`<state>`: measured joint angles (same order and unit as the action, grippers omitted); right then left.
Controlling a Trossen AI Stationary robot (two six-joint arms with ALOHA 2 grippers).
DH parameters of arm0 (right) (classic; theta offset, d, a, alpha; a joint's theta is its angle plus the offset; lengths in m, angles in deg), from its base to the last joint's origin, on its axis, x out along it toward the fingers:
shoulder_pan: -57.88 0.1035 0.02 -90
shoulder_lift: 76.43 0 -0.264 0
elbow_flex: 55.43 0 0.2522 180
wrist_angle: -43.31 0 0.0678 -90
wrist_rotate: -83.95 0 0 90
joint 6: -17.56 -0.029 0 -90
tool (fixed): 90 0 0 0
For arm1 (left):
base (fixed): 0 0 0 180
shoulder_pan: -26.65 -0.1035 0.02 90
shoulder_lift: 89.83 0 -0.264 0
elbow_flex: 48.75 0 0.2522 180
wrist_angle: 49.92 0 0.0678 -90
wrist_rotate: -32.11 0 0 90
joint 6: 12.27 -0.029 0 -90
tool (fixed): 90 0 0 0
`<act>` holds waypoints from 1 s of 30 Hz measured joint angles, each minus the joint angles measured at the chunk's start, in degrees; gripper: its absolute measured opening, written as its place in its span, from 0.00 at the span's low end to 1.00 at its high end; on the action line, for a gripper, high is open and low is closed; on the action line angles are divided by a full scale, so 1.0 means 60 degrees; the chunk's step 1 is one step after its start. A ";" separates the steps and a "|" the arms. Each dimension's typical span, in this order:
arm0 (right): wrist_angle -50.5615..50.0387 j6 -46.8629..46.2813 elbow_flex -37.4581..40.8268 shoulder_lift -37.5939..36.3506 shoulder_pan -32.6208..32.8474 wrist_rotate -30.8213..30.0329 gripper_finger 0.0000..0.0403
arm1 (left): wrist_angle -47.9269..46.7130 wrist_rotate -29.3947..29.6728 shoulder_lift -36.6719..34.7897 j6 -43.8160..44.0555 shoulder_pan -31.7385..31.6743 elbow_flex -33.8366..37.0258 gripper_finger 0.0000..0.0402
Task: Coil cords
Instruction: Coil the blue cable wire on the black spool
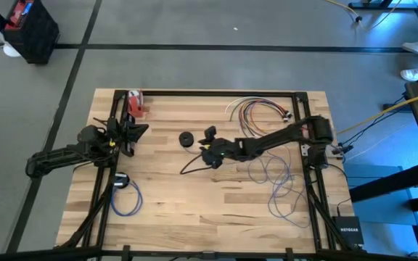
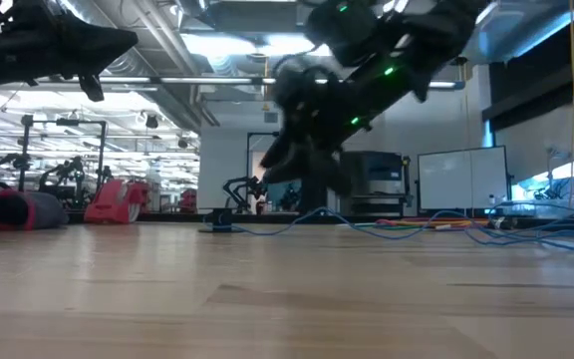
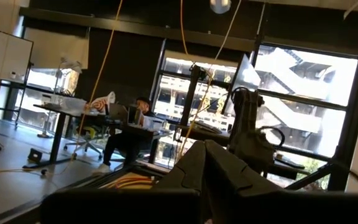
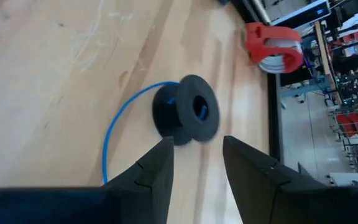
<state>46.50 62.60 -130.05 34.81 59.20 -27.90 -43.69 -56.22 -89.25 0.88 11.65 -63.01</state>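
1. Overhead, the right gripper (image 1: 210,141) reaches out to the middle of the table (image 1: 194,210), just beside a small black spool (image 1: 186,139). The gripper's own dark cable loops out to its left. A loose blue cord (image 1: 281,185) sprawls on the right side, a bundle of red, orange and white cords (image 1: 256,109) lies at the far right, and a coiled blue cord (image 1: 138,206) sits near the left. The left gripper (image 1: 129,130) waits at the left rail, near a red holder (image 1: 137,106).
2. From table height, the right arm (image 2: 367,60) hangs above the wood, and blue cord (image 2: 526,234) runs along the surface at the back.
3. The left wrist camera looks off into the room, where a person (image 3: 132,127) sits at a desk; that pincer is shut.
4. On the right wrist camera, the two fingers (image 4: 157,171) stand apart with nothing between them. Just beyond them is the black spool (image 4: 188,112), a blue cord (image 4: 120,121) curving out from it, and the red holder (image 4: 272,43) farther off.
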 joint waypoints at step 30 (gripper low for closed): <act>0.0806 0.0858 -0.1710 0.2282 -0.0858 0.0460 0.35 | 0.0073 0.0000 -0.0003 -0.0007 0.0000 0.0000 0.01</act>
<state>51.33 67.74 -140.31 48.51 54.05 -25.13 -43.26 -56.22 -89.27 0.84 11.65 -63.01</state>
